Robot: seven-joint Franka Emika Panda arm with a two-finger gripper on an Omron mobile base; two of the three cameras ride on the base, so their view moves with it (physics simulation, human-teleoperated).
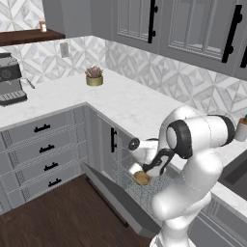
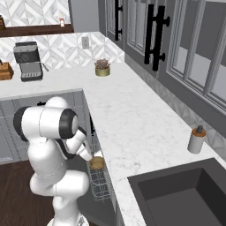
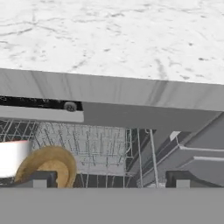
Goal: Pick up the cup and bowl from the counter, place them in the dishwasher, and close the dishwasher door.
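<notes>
The dishwasher door (image 1: 113, 198) hangs open below the counter (image 1: 130, 106). The brown bowl (image 1: 141, 178) rests in the grey wire rack (image 1: 126, 166) of the dishwasher, right under my hand. My gripper (image 1: 147, 172) stands open just above the bowl, with nothing between its fingers. In the hand view the bowl (image 3: 47, 166) stands tilted on its edge at the lower left, behind the left fingertip (image 3: 39, 179). The white cup (image 3: 13, 157) lies beside it at the left edge. The gripper (image 3: 111, 179) points into the rack (image 3: 87, 148) under the counter edge (image 3: 113, 89). The right base view shows the bowl (image 2: 97, 163) by the rack (image 2: 100, 183).
A gold plant pot (image 1: 94, 77) and a coffee machine (image 1: 9, 82) stand at the back of the counter. A grey soap dispenser (image 2: 196, 139) stands beside the dark sink (image 2: 185, 194). Drawer cabinets (image 1: 43, 149) sit left of the dishwasher, above the wooden floor (image 1: 58, 217).
</notes>
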